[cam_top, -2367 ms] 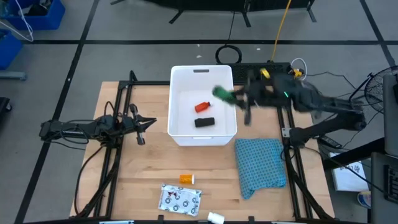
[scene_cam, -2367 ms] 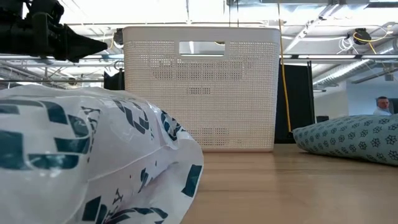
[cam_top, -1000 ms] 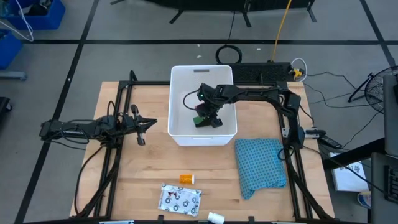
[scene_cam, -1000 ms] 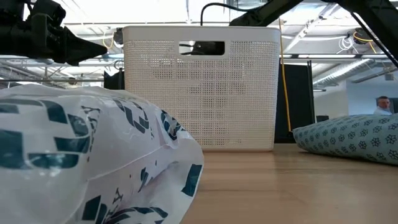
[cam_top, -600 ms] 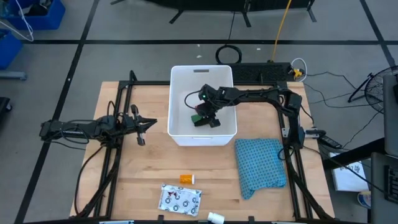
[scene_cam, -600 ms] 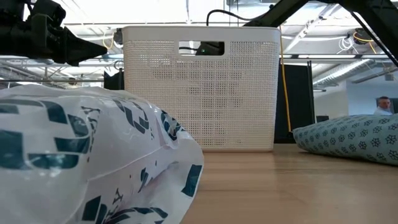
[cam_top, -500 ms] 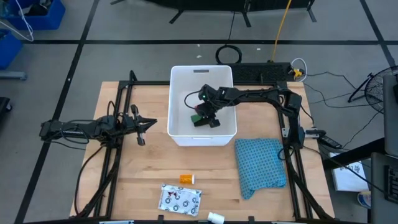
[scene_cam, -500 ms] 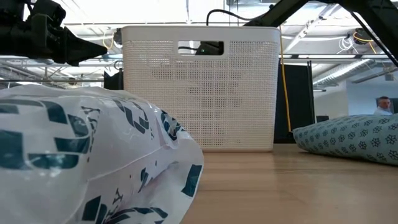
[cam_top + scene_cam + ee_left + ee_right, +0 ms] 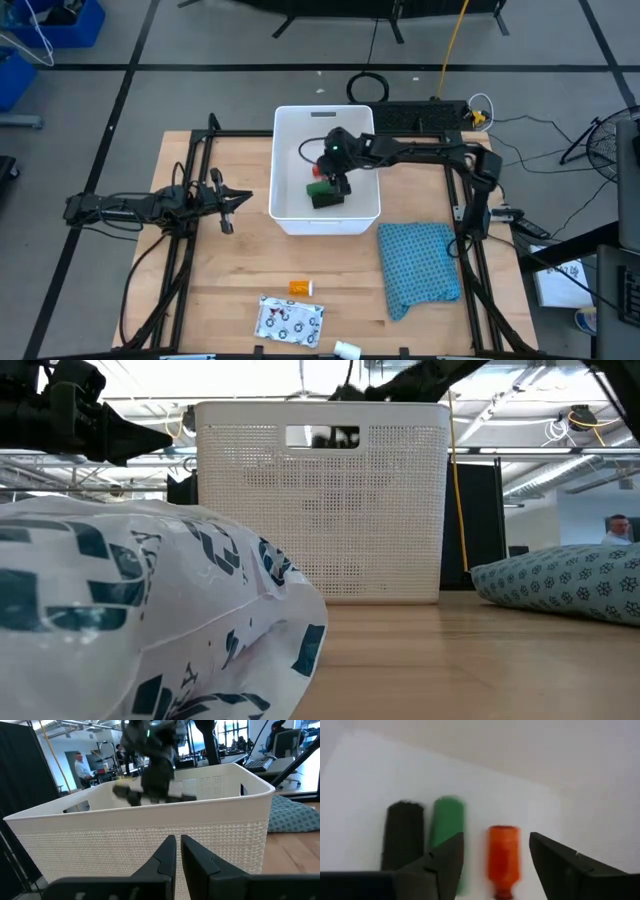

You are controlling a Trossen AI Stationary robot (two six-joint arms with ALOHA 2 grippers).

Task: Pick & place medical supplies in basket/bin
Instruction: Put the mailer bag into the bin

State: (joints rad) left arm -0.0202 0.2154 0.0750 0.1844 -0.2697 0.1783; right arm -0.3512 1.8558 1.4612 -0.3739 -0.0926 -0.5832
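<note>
The white bin [image 9: 292,150] stands at the table's far middle. On its floor lie a black block [image 9: 404,835], a green block [image 9: 447,822] and a red tube [image 9: 501,852], side by side. My right gripper [image 9: 338,180] hangs open above them inside the bin, its fingers [image 9: 445,865] clear of every item. My left gripper [image 9: 235,200] waits shut to the left of the bin, level with its wall [image 9: 150,835]. An orange bottle [image 9: 301,288], a flat printed packet [image 9: 290,320] and a small white bottle [image 9: 347,350] lie near the table's front edge.
A blue flower-printed cloth [image 9: 418,265] lies on the table's right side, in front of the right arm's base. In the low view the packet [image 9: 150,610] fills the near left, with the bin [image 9: 320,500] behind it. Bare wood lies between the bin and the front items.
My right gripper has come down into the bin, opened and let go of the green block. The green block now lies on the bin's floor beside the black block.
</note>
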